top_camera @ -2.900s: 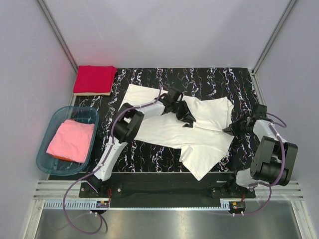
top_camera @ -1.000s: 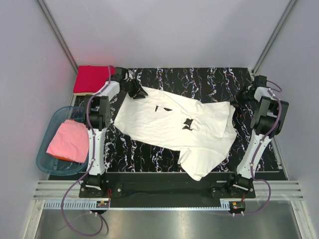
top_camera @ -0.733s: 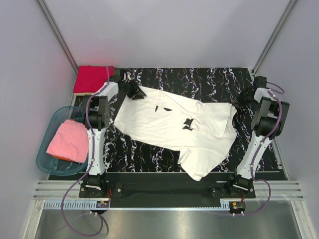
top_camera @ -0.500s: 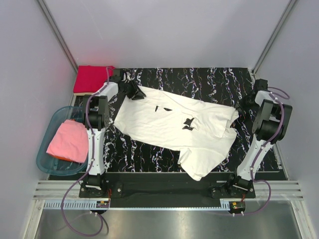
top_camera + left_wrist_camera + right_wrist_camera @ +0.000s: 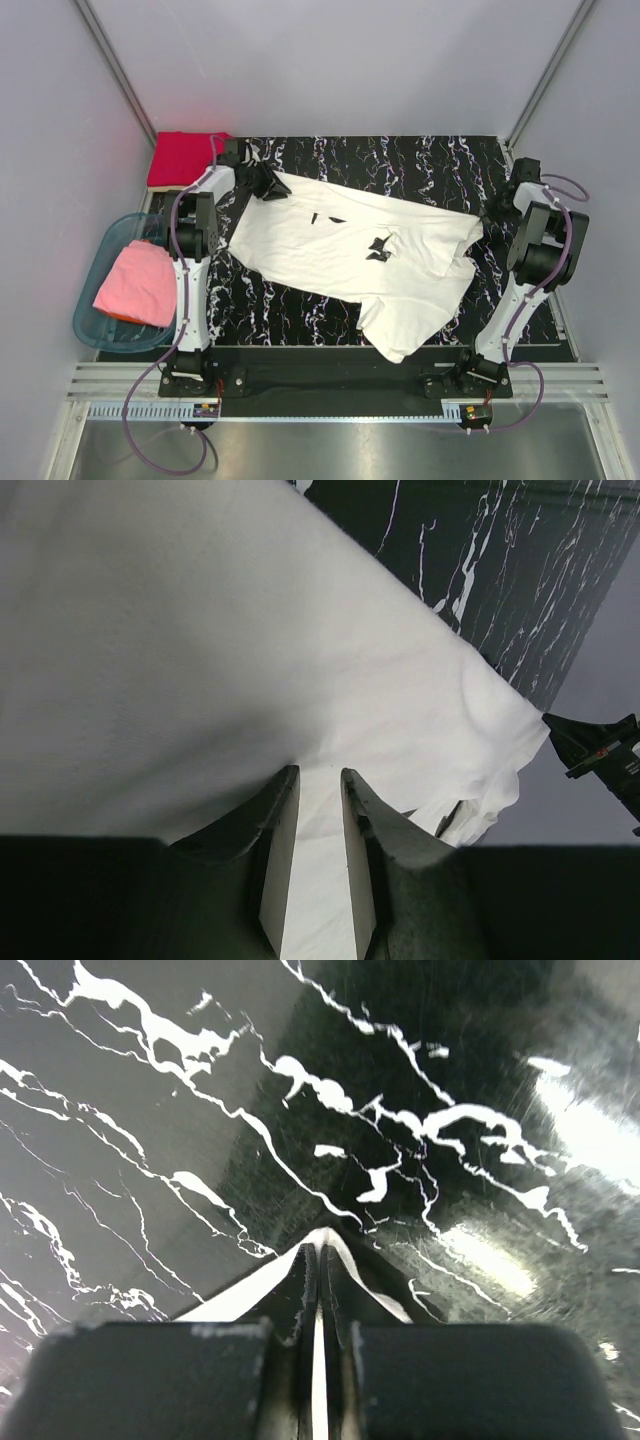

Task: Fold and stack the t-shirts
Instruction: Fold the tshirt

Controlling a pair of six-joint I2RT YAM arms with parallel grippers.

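White t-shirt [image 5: 330, 250]: light, limp cloth, which I handle best by its corners. My left gripper [image 5: 318, 775] is partly open over the cloth; my right gripper [image 5: 320, 1245] is clenched on a thin sliver.

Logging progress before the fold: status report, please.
Left gripper partly open over white t-shirt at far corner. Right gripper shut on its right edge. Shirt spread, unfolded. Nothing blocking.

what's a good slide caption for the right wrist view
Right end effector pinching an edge of the white t-shirt over the black marbled mat

The overhead view was bright, evenly lit, shadows soft. Glare washed the mat [image 5: 585, 1135] in the right wrist view.
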